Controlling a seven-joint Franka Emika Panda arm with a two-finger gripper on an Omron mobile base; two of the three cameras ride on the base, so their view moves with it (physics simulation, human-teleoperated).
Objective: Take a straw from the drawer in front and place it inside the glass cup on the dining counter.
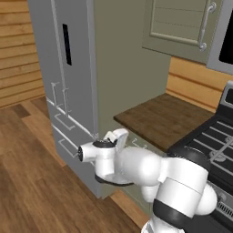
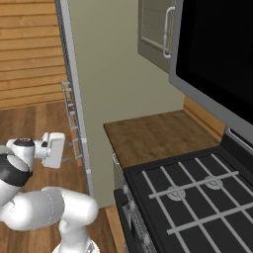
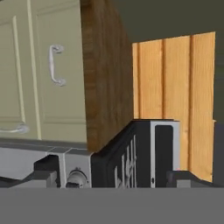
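The drawer (image 3: 56, 87) is a sage-green front panel with a small silver handle (image 3: 56, 64), shut flush under a wood counter top. The hand view is rolled, so the panel stands to the left of the counter's edge. The same handle (image 1: 139, 144) shows under the counter's front edge. My gripper (image 3: 116, 177) is open, its two dark fingertips (image 3: 43, 175) far apart with nothing between them. The hand (image 1: 119, 135) hovers in front of the drawer, short of it and not touching; its white block (image 2: 53, 147) also shows. The straw, the glass cup and the dining counter are out of view.
A grey fridge (image 1: 68, 68) stands left of the short wood counter (image 1: 164, 118). A black stove (image 2: 197, 192) with grates sits to the right. A green wall cabinet (image 1: 182, 27) hangs above, and a lower cabinet door (image 3: 13, 87) lies under the drawer. Plank floor (image 1: 32, 182) lies left.
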